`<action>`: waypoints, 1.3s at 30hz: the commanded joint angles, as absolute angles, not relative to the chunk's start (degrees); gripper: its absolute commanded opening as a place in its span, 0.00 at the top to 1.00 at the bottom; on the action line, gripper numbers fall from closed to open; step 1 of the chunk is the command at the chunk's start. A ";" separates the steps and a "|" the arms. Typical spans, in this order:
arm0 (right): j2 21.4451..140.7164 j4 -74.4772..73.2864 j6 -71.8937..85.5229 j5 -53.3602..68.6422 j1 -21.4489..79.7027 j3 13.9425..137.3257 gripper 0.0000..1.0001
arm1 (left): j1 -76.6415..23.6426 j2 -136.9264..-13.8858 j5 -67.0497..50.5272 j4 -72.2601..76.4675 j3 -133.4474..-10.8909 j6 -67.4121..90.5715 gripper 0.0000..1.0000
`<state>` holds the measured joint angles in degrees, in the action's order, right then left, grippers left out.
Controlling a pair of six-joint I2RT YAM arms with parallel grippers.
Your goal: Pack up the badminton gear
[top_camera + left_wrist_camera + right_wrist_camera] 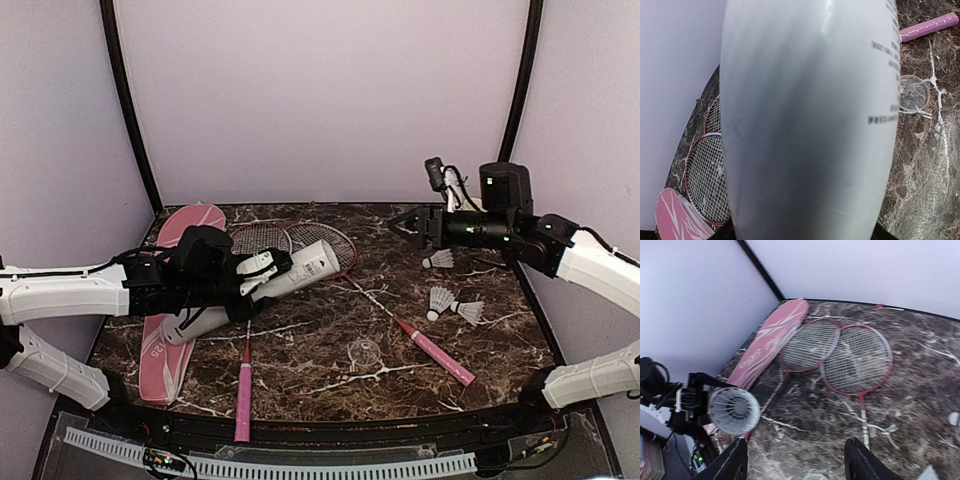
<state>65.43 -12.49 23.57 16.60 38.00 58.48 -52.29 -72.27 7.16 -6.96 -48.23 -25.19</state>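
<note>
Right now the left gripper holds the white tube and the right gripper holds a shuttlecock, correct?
Not quite. The left gripper does hold the white tube, but the right gripper is open and empty, as the right wrist view shows.

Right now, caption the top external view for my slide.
Left gripper holding the white tube over the marble table; right gripper open.

Two racquets (243, 400) (437, 357), three shuttlecocks (437, 260) (440, 300) (470, 312), tube (300, 272), cover (165, 365)

A dark brown, marble-patterned tabletop (310, 345) with white veining is enclosed on three sides by plain pale lilac walls (320, 100), joined by black corner posts (128, 110). Even lighting is noted.
</note>
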 commanded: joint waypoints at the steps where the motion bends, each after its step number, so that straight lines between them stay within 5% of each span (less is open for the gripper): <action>1: 61.59 -16.51 26.40 8.94 29.60 52.37 0.33 | -52.47 -70.59 10.04 -4.30 -47.70 -26.44 0.38; 9: 70.02 -14.31 27.55 12.73 16.11 47.86 0.28 | -52.47 -71.20 7.30 -5.17 -48.16 -26.20 0.38; 23: 85.91 -22.36 12.95 10.96 15.09 54.99 0.25 | -52.81 -71.44 6.45 -5.56 -48.34 -25.97 0.37; 39: 90.32 -25.11 14.42 10.79 15.10 54.51 0.49 | -53.09 -72.90 6.38 -5.96 -48.73 -25.82 0.37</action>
